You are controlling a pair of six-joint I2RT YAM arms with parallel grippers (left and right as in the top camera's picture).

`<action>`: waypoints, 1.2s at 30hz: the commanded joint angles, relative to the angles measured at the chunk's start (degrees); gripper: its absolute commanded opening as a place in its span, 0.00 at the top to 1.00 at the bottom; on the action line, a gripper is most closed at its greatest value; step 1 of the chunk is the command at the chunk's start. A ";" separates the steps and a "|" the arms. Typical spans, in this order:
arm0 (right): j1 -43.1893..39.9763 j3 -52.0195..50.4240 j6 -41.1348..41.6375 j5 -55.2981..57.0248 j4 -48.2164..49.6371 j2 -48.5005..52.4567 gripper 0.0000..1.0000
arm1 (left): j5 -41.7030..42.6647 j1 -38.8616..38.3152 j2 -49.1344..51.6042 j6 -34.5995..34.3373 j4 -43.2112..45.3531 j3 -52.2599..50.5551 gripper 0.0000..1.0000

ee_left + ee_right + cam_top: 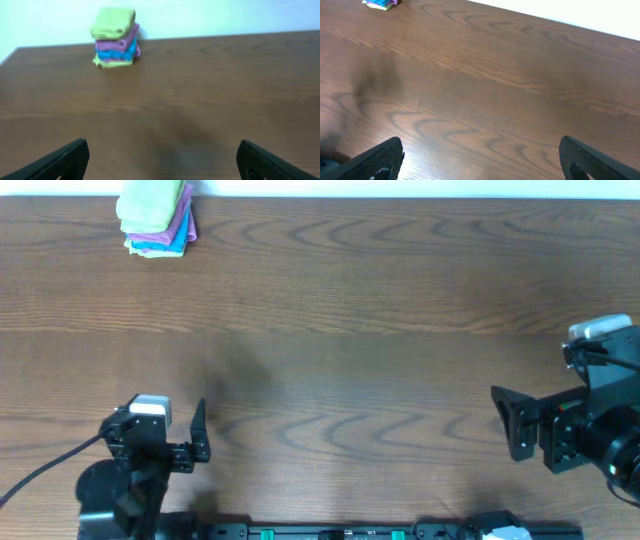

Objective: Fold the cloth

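The cloth (pixel 113 22) is light lime-green and lies folded on top of a small stack (pixel 156 225) at the far left corner of the table (pixel 400 300), close to the back edge. Under it in the stack are a purple cloth (pixel 120 42), then a blue cloth (pixel 120 52), and at the very bottom a yellow-green layer (pixel 112 62); I cannot tell if this layer is a separate cloth. In the left wrist view the top cloth sits a bit tilted and hangs slightly over the others. Both arms are well apart from the stack, and nothing touches it. The left gripper (pixel 162 147) is near the front edge on the left side and faces approx. toward the stack. Its fingers are spread wide, one at each lower corner of the wrist view, w/ only bare wood between them. The right gripper (pixel 481 144) is at the right side of the table, about mid-depth, w/ its fingers pointing toward the middle of the table. It is also wide apart and holds nothing, and only the wood grain shows between its two fingers. From the right wrist view the stack is very small, in the top left corner – too small to tell the layers. The wood between the two arms carries a faint dark shadow – nothing lies there that I can make out.
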 commanded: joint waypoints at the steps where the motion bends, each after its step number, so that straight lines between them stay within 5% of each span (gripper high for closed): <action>1: 0.20 -0.09 -0.09 0.37 -0.04 0.04 0.01 | 1.05 0.83 -2.82 -2.03 2.45 -4.70 0.05; 36: 0.20 -0.09 -0.09 0.37 -0.04 0.04 0.01 | 1.01 0.79 -10.78 -6.99 6.64 -22.71 0.05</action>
